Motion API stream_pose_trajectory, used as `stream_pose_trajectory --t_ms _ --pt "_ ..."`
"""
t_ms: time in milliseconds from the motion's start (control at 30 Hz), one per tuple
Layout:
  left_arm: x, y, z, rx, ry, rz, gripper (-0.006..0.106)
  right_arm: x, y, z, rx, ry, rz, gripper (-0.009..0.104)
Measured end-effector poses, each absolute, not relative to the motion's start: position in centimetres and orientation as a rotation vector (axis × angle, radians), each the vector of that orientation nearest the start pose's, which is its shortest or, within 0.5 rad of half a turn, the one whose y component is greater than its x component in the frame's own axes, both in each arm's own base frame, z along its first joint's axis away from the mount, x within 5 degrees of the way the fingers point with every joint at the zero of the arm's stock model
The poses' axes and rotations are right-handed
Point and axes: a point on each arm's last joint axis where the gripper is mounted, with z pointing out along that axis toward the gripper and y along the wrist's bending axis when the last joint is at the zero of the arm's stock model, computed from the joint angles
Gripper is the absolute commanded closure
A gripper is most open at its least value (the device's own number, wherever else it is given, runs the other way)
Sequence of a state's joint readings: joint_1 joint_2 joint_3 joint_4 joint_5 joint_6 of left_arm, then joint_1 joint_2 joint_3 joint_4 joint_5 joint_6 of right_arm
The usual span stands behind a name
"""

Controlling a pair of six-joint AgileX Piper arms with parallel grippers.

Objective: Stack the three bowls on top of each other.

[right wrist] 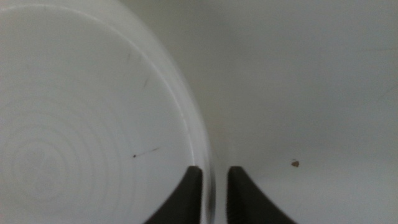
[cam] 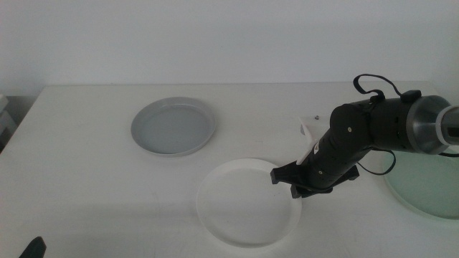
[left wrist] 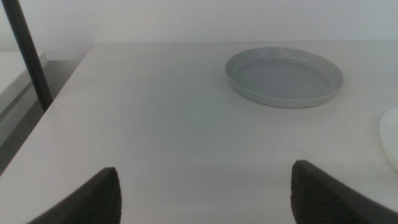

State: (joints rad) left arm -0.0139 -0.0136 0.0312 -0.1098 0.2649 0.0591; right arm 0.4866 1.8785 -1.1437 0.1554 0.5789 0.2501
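Observation:
The white bowl [cam: 244, 204] lies at the front middle of the table. My right gripper [cam: 292, 183] reaches in from the right and sits at its right rim. In the right wrist view the two jaws [right wrist: 213, 186] stand close together with the white bowl's [right wrist: 81, 124] thin rim between them, and the gripper is starting to open around the rim. The grey bowl [cam: 173, 125] lies behind and to the left, apart from the others, and shows in the left wrist view [left wrist: 284, 76]. The pale mint green bowl [cam: 430, 188] lies at the right edge, partly behind the right arm. My left gripper [cam: 32, 248] waits open at the front left corner.
A small dark speck [cam: 315, 113] lies on the table just right of the white bowl. The table's left edge [left wrist: 68, 74] runs past the left gripper, with a dark pole [left wrist: 28, 53] beyond it.

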Motion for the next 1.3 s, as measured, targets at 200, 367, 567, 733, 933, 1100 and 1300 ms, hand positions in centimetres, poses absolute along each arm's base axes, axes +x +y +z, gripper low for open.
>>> stream_pose_trajectory --t_ms 200,367,567,733,933,1100,1300 --pt "5.5 -0.3 18.0 -0.008 1.765 -0.070 -0.004 32.1 17.7 16.7 -0.168 2.819 0.324 0.041" --pt "5.5 -0.3 18.0 -0.008 1.765 -0.070 -0.004 32.1 14.9 21.3 -0.090 2.725 0.343 0.033" --pt "5.5 -0.3 18.0 -0.008 1.765 -0.070 -0.004 32.2 6.6 27.0 0.086 2.588 0.236 0.033" --pt "5.5 -0.3 18.0 -0.008 1.765 -0.070 -0.004 31.7 -1.7 27.9 0.315 2.576 0.110 0.033" --pt "5.5 -0.3 18.0 -0.008 1.765 -0.070 -0.004 30.9 -9.1 26.2 0.551 2.614 0.014 0.033" --pt "5.5 -0.3 18.0 -0.008 1.765 -0.070 -0.004 31.1 -12.8 23.0 0.706 2.654 -0.007 0.033" --pt "5.5 -0.3 18.0 -0.008 1.765 -0.070 -0.004 32.3 -13.7 18.8 0.739 2.734 0.019 0.038"
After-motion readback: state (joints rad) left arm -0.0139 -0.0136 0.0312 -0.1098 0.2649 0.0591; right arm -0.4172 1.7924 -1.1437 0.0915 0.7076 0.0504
